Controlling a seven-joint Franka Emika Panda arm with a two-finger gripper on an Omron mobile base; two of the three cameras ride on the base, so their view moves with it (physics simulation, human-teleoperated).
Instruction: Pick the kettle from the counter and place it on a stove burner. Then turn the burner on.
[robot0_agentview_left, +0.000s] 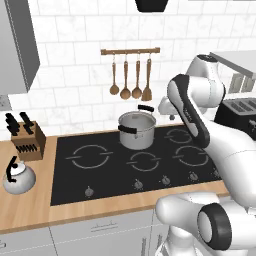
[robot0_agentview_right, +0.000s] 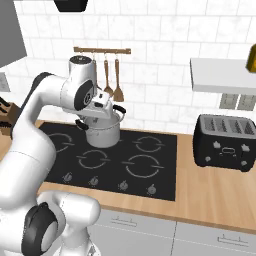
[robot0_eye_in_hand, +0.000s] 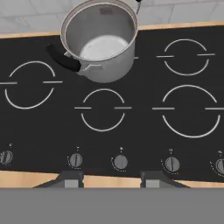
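Counter (robot0_agentview_left: 30, 205) edge, kettle (robot0_agentview_left: 19, 177), bare cooktop (robot0_agentview_left: 100, 177) front

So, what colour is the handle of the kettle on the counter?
Black, arching over the silver kettle; the left base view shows it best.

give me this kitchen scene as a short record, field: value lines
kettle: on the counter, left of the cooktop, upright
burner: widest ring, bare
pot: on a rear ring, no lid
knobs: row along the cooktop's front edge
gripper: above the cooktop's front edge, jaws apart, holding nothing
knife block: behind the kettle
toaster: black, right of the cooktop
task: kettle not yet picked
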